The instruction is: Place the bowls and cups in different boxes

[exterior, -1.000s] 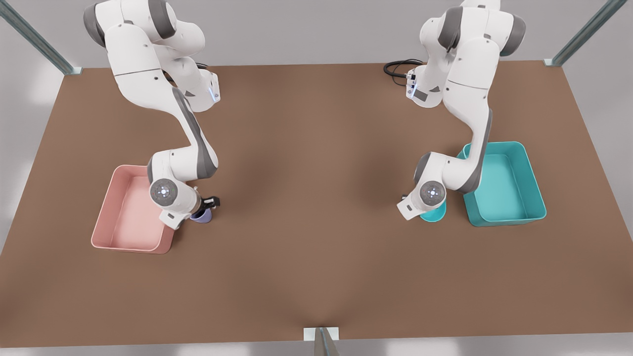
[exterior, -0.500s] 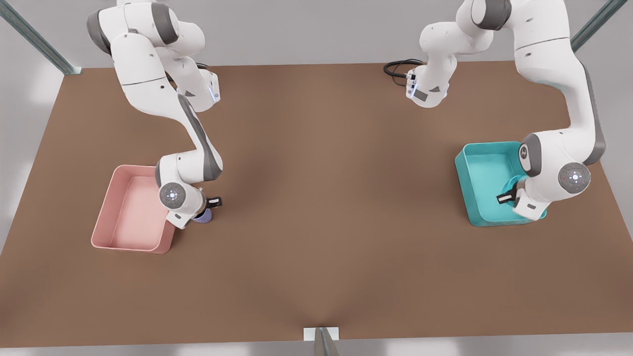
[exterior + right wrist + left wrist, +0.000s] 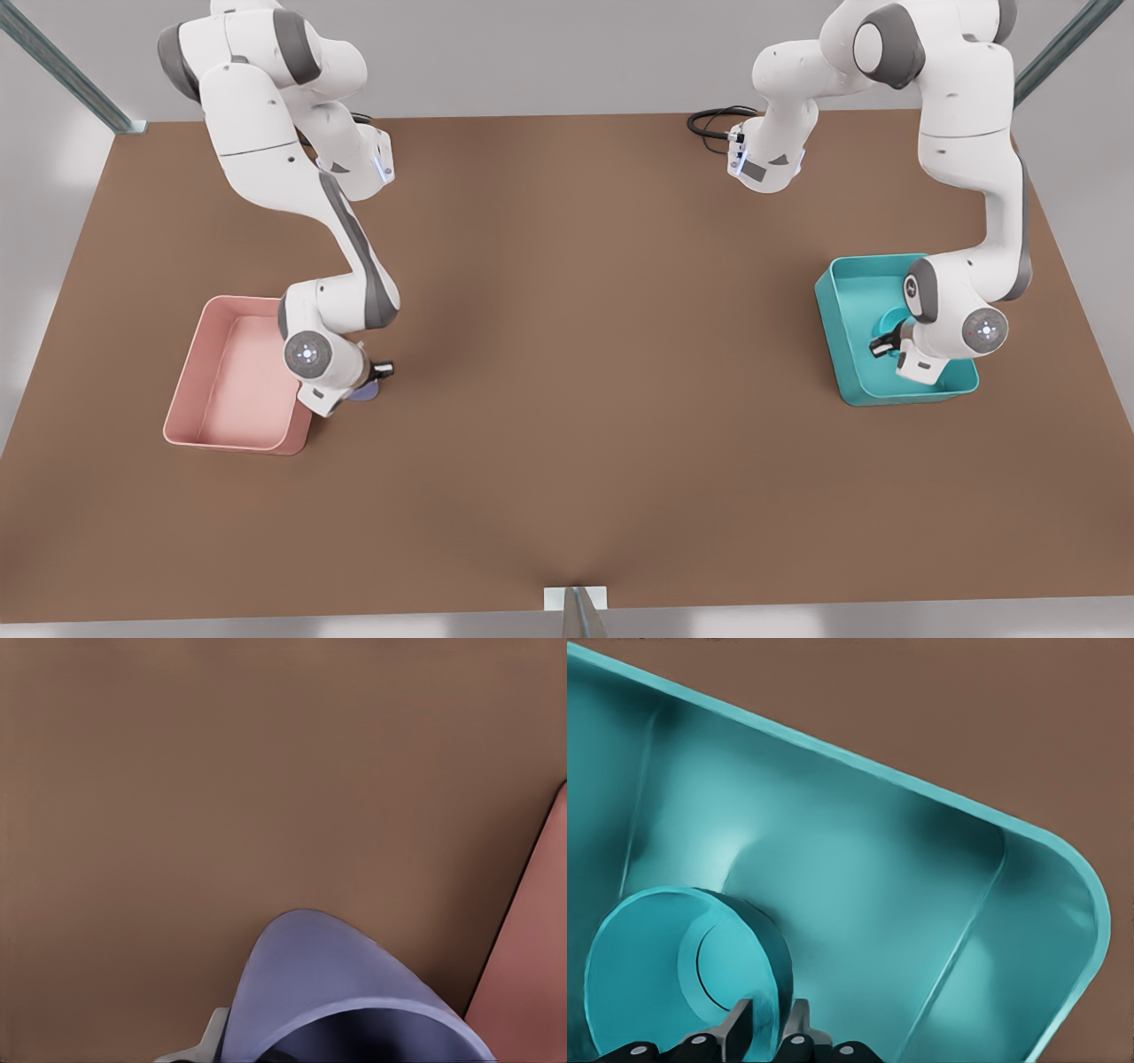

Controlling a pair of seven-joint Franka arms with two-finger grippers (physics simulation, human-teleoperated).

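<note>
My left gripper point(image 3: 886, 341) is over the teal box point(image 3: 846, 363), and its fingers point(image 3: 740, 1028) pinch the rim of the teal bowl point(image 3: 673, 979) inside the box. My right gripper point(image 3: 372, 372) holds the lavender cup point(image 3: 345, 1001) over the brown table point(image 3: 576, 399), just beside the pink box point(image 3: 217, 390), not in it.
</note>
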